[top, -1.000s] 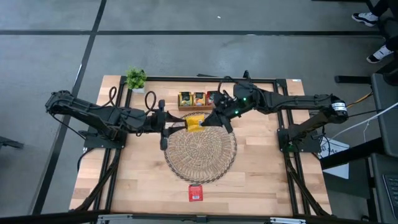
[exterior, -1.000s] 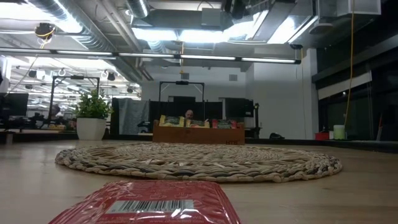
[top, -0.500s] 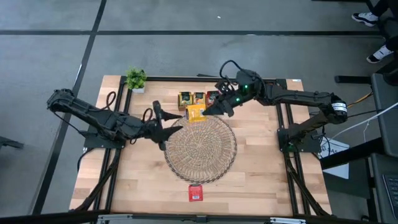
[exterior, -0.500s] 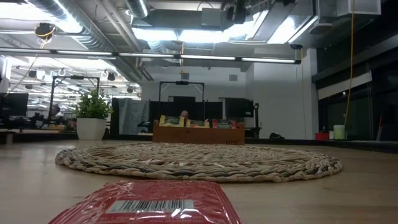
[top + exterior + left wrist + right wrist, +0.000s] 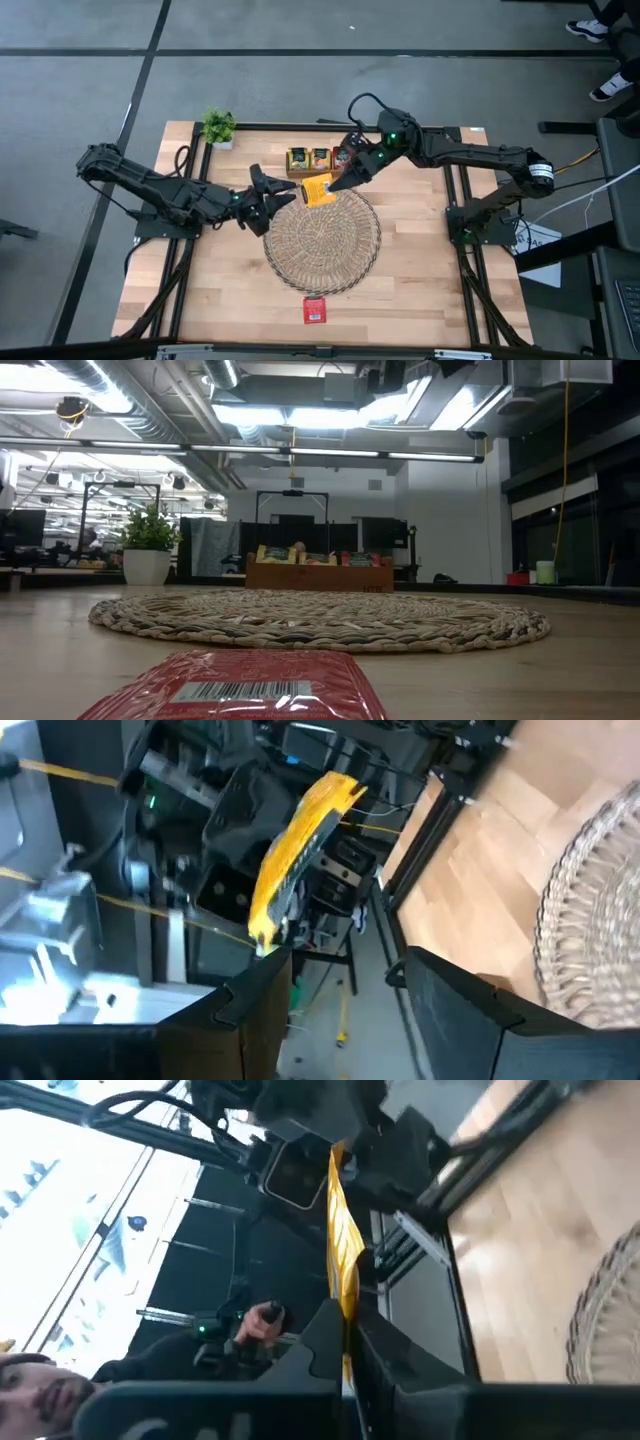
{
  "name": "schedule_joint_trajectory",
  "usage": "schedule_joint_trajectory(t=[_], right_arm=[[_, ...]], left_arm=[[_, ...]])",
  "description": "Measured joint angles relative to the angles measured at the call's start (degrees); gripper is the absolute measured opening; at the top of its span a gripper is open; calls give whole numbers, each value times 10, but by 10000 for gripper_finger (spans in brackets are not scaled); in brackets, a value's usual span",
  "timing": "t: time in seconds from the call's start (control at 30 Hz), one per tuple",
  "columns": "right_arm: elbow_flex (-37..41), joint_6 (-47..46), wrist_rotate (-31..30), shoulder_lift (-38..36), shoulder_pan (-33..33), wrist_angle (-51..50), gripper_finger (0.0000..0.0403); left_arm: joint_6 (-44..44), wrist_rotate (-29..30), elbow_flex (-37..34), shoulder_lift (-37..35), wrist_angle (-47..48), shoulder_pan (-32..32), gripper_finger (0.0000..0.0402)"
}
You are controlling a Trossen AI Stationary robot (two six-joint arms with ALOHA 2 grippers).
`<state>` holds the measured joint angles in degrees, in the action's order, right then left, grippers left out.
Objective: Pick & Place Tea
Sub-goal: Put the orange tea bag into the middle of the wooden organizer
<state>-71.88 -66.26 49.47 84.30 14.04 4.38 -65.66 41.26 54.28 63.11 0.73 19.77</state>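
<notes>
Overhead — yellow sachet [image 5: 317, 189] face-up, tilted in right hand [image 5: 338, 183].

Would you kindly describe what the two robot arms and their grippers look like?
Both arms are dark, nearly black, built of slim jointed segments with black cables looping along them. The left arm ends in the left gripper, with two dark, wedge-shaped fingers. The right arm shows a small green light near its wrist and a silvery joint at its far end; the right gripper has matching dark fingers.

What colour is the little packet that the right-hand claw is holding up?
Yellow. The right gripper pinches the sachet above the wicker mat's far edge; the left wrist view shows it best.
</notes>
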Motion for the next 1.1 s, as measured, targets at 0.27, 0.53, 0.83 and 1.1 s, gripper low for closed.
schedule_joint_trajectory(t=[0.27,0.53,0.83,1.1], right_arm=[[0,-7,27,22,5,4,9],[0,-1,38,24,30,7,9],[0,3,43,24,43,6,10],[0,-10,47,24,42,6,10]], left_arm=[[-92,7,0,24,-68,1,191],[-118,13,0,25,-87,1,192],[-146,-14,0,25,-100,4,189],[-151,-23,0,39,-94,-13,188]])
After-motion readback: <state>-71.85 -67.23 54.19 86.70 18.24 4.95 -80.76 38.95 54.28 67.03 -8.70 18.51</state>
